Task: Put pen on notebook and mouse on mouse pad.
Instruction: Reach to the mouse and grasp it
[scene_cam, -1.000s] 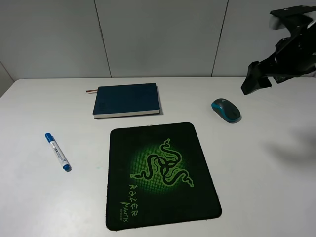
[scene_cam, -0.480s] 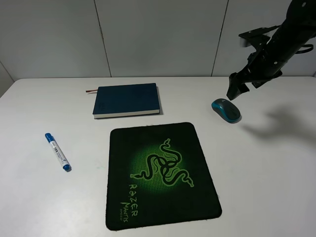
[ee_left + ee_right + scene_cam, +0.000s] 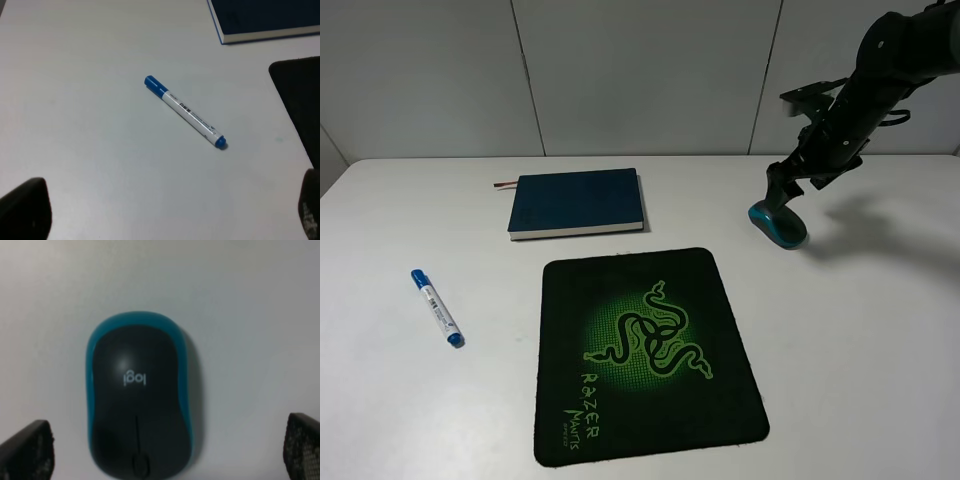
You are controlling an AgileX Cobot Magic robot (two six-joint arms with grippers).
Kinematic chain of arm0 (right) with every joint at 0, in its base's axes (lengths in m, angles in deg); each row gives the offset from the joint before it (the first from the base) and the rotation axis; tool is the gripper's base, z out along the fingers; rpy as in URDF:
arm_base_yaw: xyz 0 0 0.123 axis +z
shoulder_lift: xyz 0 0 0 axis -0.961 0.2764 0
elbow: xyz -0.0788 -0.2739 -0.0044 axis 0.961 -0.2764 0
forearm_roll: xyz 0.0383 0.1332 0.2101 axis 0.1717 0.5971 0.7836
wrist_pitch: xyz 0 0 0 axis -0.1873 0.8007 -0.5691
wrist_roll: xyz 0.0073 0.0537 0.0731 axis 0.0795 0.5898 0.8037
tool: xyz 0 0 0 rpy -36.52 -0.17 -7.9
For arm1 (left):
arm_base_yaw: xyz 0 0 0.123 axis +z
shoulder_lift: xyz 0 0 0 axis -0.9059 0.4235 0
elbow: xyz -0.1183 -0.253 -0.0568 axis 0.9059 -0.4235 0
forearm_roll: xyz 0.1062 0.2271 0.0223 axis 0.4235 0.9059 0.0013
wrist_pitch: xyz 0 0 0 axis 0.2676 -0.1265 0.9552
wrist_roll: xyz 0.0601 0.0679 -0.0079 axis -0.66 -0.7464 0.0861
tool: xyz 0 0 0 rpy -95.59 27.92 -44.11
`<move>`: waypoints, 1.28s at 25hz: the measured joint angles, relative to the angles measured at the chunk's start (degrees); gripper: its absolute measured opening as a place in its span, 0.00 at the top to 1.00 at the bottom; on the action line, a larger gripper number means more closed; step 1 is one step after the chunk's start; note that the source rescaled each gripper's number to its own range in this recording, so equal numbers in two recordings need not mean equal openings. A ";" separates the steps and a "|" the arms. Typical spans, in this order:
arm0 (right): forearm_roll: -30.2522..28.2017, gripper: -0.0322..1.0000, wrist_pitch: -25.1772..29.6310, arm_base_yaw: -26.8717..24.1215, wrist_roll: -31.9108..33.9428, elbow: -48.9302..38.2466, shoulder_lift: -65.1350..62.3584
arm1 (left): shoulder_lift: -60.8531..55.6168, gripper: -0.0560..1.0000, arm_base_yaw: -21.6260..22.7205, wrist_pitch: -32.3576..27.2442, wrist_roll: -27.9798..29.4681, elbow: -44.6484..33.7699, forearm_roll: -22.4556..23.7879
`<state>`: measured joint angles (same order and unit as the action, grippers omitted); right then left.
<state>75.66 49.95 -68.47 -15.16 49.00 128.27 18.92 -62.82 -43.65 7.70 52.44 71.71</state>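
The mouse (image 3: 779, 223) (image 3: 139, 394), dark grey on top with teal sides, lies on the white table right of the notebook. My right gripper (image 3: 780, 192) hangs open just above it, a fingertip on each side in the right wrist view, not touching. The pen (image 3: 437, 307) (image 3: 185, 111), white with blue ends, lies at the table's left. My left gripper's fingertips (image 3: 25, 210) show wide apart and open, well short of the pen; that arm is outside the exterior view. The dark teal notebook (image 3: 577, 202) (image 3: 265, 17) lies closed at the back. The black Razer mouse pad (image 3: 645, 355) (image 3: 300, 95) lies in front.
The white table (image 3: 860, 340) has bare surface on the right and front left. A grey panelled wall (image 3: 640, 70) stands behind it. The right arm (image 3: 880, 70) reaches in from the upper right.
My right gripper has swung down and to the left, from high at the right edge to just above the mouse. Pen, notebook, mouse and pad have not moved.
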 joint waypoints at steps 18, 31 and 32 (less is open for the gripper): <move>1.81 0.00 -2.44 0.00 -1.67 0.77 6.87 | 0.00 0.02 0.00 -0.06 0.00 0.00 0.00; 0.82 0.25 -3.84 0.00 -1.49 0.77 7.19 | 0.00 0.02 0.00 -0.06 0.00 0.00 0.00; 0.82 0.47 -3.78 0.00 -1.45 0.77 7.19 | 0.00 0.02 0.00 -0.06 0.00 0.00 0.00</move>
<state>76.48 46.18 -68.47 -16.61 49.77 135.45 18.92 -62.82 -43.71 7.70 52.44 71.71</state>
